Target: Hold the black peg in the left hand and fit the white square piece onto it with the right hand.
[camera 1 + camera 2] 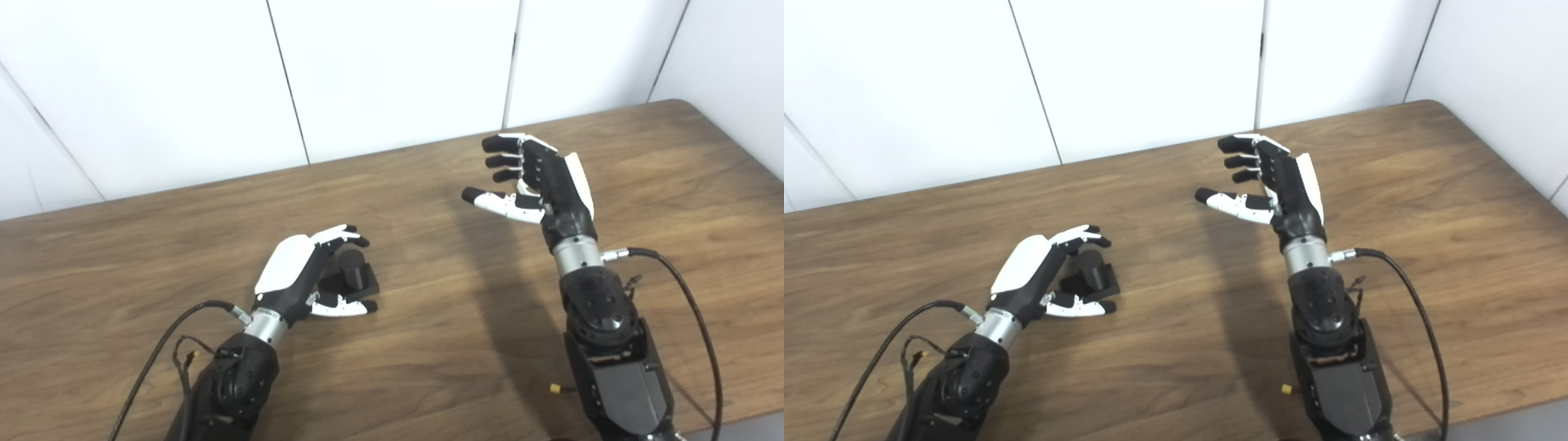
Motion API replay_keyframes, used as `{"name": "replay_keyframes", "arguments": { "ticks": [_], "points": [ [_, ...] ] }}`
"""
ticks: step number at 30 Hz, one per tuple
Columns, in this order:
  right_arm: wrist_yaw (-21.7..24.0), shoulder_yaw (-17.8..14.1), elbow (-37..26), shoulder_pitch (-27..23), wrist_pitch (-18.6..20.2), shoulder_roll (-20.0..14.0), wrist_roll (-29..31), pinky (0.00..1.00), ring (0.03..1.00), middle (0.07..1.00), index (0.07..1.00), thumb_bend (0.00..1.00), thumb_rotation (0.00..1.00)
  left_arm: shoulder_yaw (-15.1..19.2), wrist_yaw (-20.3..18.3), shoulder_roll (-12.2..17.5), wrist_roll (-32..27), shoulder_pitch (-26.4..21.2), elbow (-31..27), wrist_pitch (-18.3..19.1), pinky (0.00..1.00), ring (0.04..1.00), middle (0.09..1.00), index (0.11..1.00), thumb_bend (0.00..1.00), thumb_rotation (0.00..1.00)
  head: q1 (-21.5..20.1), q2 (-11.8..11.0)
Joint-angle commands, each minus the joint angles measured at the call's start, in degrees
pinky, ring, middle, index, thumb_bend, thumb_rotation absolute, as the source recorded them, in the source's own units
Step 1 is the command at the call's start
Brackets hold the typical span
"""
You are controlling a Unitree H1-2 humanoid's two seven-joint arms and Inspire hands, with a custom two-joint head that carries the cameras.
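Low on the wooden counter [429, 343], left of centre, stands the black peg [352, 264]: a short upright cylinder on a flat square black base that rests on the wood. The left hand [303, 275] cups around it, fingers [343, 234] curled over the far side and thumb lying along the near edge of the base. The fingers sit close around the peg, but whether they actually press on it cannot be told; the peg does not look lifted. This placement suggests the hand is positioned to grip and steady the peg for the fitting step.

Well apart to the right, the right hand [1274, 180] is raised above the counter, fingers spread wide and holding nothing. The white square piece is partly visible on the counter behind the right hand, so fitting appears not yet begun. White wall panels [392, 73] stand behind.
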Motion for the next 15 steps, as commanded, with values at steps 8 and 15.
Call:
{"name": "replay_keyframes", "arguments": {
  "ticks": [8, 15],
  "points": [
    [-0.40, -3.13, -3.73, -5.70, 1.10, -2.05, 0.60, 0.59, 0.685, 0.713, 0.648, 0.69, 0.06, 0.22, 1.83, 1.71, 3.13, 0.87, 3.77, 2.91, 0.73, 0.871, 0.872, 0.609, 0.90, 0.29, -0.76, -0.11],
    [0.09, -4.48, -5.10, -7.30, 2.29, -4.01, 0.89, 0.60, 0.691, 0.725, 0.653, 0.69, 0.09, -0.82, 3.29, 2.39, 9.39, 0.48, 4.35, 6.89, 0.82, 0.872, 0.866, 0.587, 0.90, 0.39, 0.09, 0.12]
  ]
}}
